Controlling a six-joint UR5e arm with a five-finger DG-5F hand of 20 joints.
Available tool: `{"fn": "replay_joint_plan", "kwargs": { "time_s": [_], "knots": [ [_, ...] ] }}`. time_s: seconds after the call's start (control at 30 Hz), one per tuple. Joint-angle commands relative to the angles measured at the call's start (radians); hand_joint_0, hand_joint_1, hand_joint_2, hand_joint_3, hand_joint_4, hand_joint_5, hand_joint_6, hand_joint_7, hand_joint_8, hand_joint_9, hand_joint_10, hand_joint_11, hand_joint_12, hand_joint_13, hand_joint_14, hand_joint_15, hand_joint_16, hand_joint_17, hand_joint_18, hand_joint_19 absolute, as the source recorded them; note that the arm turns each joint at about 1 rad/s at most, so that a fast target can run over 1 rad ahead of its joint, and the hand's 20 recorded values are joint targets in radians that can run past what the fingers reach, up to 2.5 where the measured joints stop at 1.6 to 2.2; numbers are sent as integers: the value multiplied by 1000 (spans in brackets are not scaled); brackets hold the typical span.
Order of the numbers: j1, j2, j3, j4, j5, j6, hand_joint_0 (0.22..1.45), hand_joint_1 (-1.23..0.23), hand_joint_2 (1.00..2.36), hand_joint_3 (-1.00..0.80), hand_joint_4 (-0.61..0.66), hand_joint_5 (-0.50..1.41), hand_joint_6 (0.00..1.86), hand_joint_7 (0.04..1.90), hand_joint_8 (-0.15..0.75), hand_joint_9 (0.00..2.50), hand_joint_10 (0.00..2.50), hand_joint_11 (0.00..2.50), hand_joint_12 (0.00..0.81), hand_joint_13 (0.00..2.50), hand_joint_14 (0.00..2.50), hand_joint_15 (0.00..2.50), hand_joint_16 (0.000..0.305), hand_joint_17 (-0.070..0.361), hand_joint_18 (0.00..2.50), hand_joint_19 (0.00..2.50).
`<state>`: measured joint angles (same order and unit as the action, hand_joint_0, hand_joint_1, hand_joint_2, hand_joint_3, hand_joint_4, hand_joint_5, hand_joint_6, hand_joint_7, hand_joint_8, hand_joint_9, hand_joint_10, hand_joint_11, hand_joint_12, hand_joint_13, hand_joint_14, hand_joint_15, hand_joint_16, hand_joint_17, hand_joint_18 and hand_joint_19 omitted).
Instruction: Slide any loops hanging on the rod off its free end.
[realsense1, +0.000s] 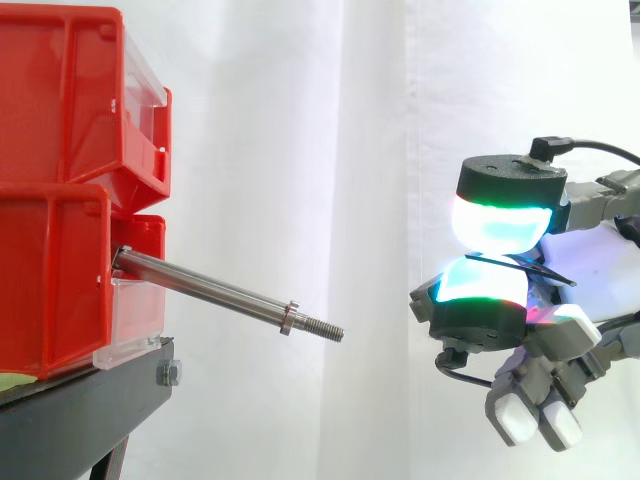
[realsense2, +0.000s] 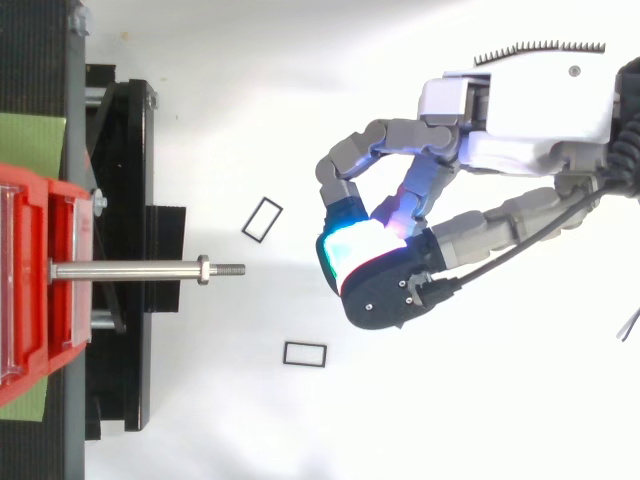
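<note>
- The rod (realsense1: 210, 290) sticks out of the front wall of the lower red bin (realsense1: 50, 290), over the edge of the black stand (realsense1: 80, 410). It is bare right to its threaded free end.
- The robot hand (realsense1: 485, 305) hangs well clear of that end. Its glowing pads (realsense1: 490, 222) pinch a thin dark loop (realsense1: 545, 271), apparently to put it on the rod.
- Two other loops (realsense2: 262, 218) (realsense2: 305, 353) lie on the white surface beyond the stand's edge, so the task looks far from done.
</note>
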<state>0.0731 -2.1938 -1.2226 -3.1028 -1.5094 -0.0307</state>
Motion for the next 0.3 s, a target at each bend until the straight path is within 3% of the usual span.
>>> {"fn": "replay_joint_plan", "kwargs": {
  "time_s": [0.0, 0.27],
  "knots": [
    [-1, -1, 0, 1, 0, 0, 563, -694, 1027, 54, 13, -135, 878, 1357, 356, 1196, 20, 654, 383, 857, 11, 290, 66, 148, 820, 525],
    [-1, 0, -2, 0, 0, 0, 562, -690, 1027, 52, 6, -137, 882, 1342, 358, 1192, 20, 658, 381, 862, 11, 294, 65, 147, 817, 535]
  ]
}}
